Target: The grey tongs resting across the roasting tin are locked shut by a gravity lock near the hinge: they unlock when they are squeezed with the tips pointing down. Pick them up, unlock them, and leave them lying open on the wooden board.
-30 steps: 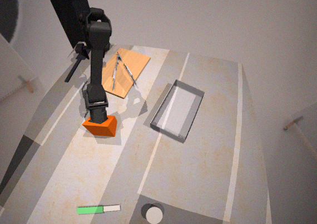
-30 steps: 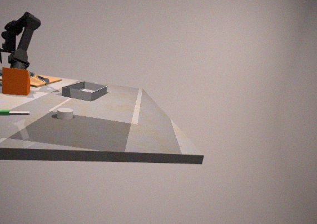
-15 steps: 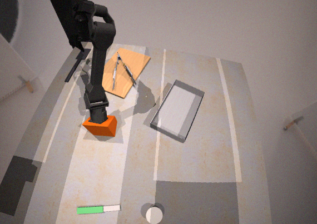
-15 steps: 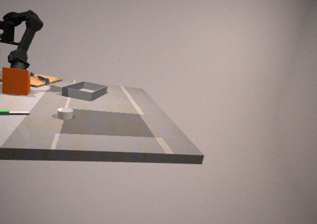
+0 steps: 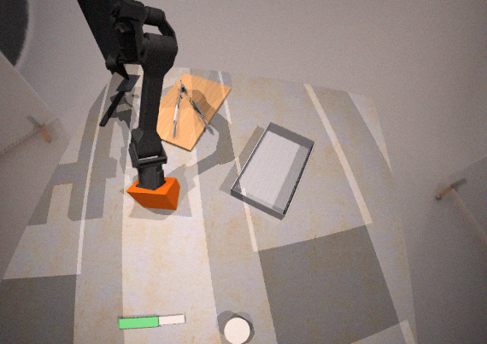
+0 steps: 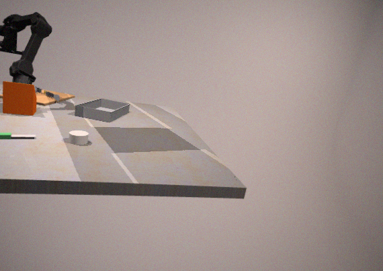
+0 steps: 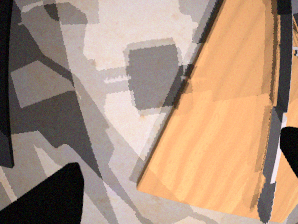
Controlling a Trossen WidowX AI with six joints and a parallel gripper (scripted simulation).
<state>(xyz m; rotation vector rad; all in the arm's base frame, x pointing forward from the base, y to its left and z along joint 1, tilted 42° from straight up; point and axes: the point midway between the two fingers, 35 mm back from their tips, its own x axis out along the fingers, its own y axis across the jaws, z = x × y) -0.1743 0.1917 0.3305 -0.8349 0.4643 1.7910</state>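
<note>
The grey tongs lie spread open in a V on the wooden board. Their hinge is near the board's back end; one arm's tip is over the board, the other's reaches just past its right edge. The roasting tin stands empty to the right. My gripper is open and empty, above and left of the tongs. In the wrist view, one tongs arm runs down the right side near a finger; the rest is cut off or hidden.
The orange block stands at the arm's base. A dark bar is left of the board. A green and white stick and a white cylinder are toward the front.
</note>
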